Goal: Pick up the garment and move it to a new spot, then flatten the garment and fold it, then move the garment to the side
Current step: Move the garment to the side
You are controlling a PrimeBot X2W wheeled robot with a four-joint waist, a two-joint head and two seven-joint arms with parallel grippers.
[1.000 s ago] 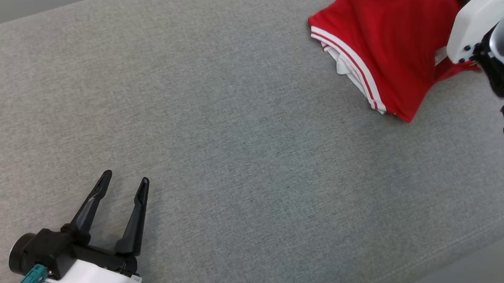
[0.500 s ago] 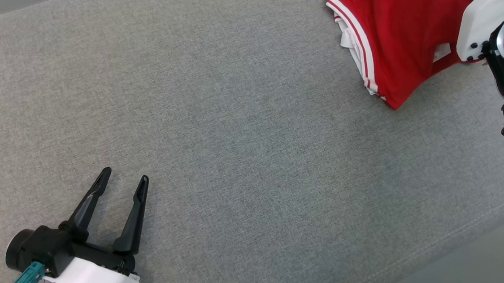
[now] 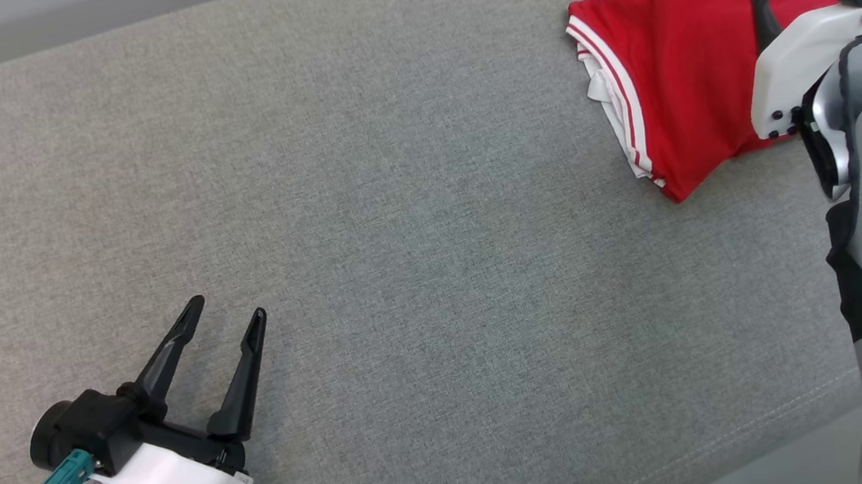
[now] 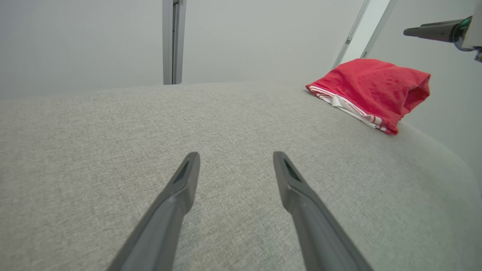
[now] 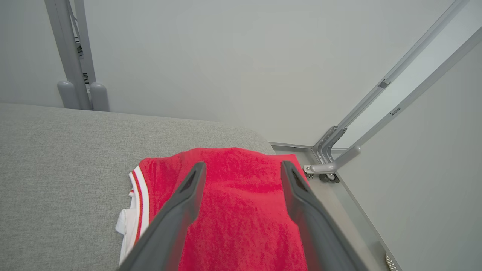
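A wide padded surface (image 3: pixel 397 198) covered in grey woven cloth stretches across the room; a stitched seam (image 3: pixel 723 433) runs along its near edge, and its far right corner is rounded; one thing lies directly on it, a red garment (image 3: pixel 695 83), folded into a compact bundle close to that far right corner; the garment's edge facing the middle of the surface carries white stripes (image 3: pixel 622 96), with a white layer peeking out beneath.

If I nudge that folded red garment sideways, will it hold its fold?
Probably not well: the garment looks soft and loosely stacked at its striped edge, so it would likely bunch. Lifted from one point, it should droop and unfold.
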